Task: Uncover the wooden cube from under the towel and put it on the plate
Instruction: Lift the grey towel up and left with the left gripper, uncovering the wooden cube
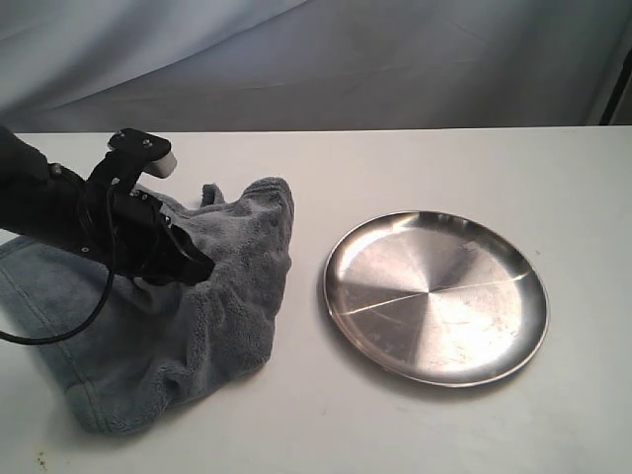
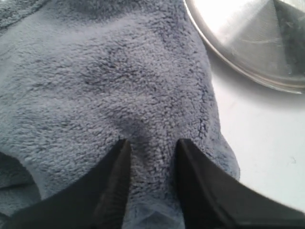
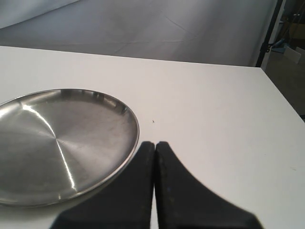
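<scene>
The left end effector [image 2: 153, 143] is pressed into the towel [image 1: 227, 306], its jaws drawn partway in with a ridge of fleece between them. It is judged to be still closing on that fold. The right end effector [image 3: 155, 143] is held with its jaws together and empty, above the worktop [image 1: 444, 168] just beside the rim of the plate [image 1: 434, 296].

The uncovering step is judged to be in hand: cloth is being gathered, but nothing has been revealed yet. The wooden cube is seen in none of the views and is presumed to lie beneath the towel, so neither its facing nor its long axis can be told.

The next move calls for the fold to be pinched, lifted and drawn away from the plate, back toward the left arm's side. It should be raised high enough that the cube is not dragged along inside the cloth. Only then can the cube be located and a grasp be chosen.

The towel lies bunched on the left of the worktop. In the exterior view it is stretched roughly from its flat hemmed corner at the near left toward a raised, crumpled edge at the far right, and that edge faces the plate. The plate lies flat with its open face up, near the towel but apart from it, and being round it has no long axis.
</scene>
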Robot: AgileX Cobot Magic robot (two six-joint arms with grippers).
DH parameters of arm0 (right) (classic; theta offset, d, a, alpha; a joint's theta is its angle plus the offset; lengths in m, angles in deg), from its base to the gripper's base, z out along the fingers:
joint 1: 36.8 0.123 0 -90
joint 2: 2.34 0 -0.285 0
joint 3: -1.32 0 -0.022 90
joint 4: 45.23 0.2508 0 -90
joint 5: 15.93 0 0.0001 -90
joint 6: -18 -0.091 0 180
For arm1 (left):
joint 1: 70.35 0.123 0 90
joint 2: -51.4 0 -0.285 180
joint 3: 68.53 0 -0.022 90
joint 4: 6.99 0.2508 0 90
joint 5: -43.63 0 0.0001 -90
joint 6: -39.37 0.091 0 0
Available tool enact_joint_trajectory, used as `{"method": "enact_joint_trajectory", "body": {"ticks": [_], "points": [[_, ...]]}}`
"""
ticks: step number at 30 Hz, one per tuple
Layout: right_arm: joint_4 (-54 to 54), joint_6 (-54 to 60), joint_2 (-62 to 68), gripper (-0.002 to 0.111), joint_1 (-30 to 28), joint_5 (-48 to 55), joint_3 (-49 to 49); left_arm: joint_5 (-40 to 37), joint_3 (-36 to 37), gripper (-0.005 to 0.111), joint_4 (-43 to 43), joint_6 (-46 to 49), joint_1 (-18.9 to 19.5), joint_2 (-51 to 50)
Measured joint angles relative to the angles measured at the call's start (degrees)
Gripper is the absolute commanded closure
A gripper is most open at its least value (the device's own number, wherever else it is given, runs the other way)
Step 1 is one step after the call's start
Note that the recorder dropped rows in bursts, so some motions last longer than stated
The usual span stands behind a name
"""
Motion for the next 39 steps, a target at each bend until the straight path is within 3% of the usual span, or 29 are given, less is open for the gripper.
{"method": "enact_joint_trajectory", "body": {"ticks": [6, 13, 17, 32, 39], "points": [[0.0, 0.0, 0.0, 0.108, 0.0, 0.0, 0.0, -0.1, -0.2, 0.107, -0.4, 1.3, 0.1, -0.5], [0.0, 0.0, 0.0, 0.108, 0.0, 0.0, 0.0, -1.2, -0.2, 0.107, -2.4, 1.8, 0.1, -0.3], [0.0, 0.0, 0.0, 0.108, 0.0, 0.0, 0.0, -5.5, -1.4, 0.107, -2.8, 1.8, 0.1, 1.6], [0.0, 0.0, 0.0, 0.108, 0.0, 0.0, 0.0, -14.2, -2.9, 0.107, -2.7, 1.8, 0.1, 25.6], [0.0, 0.0, 0.0, 0.108, 0.0, 0.0, 0.0, -14.5, -2.9, 0.107, -1.8, 1.8, 0.1, 30.3]]}}
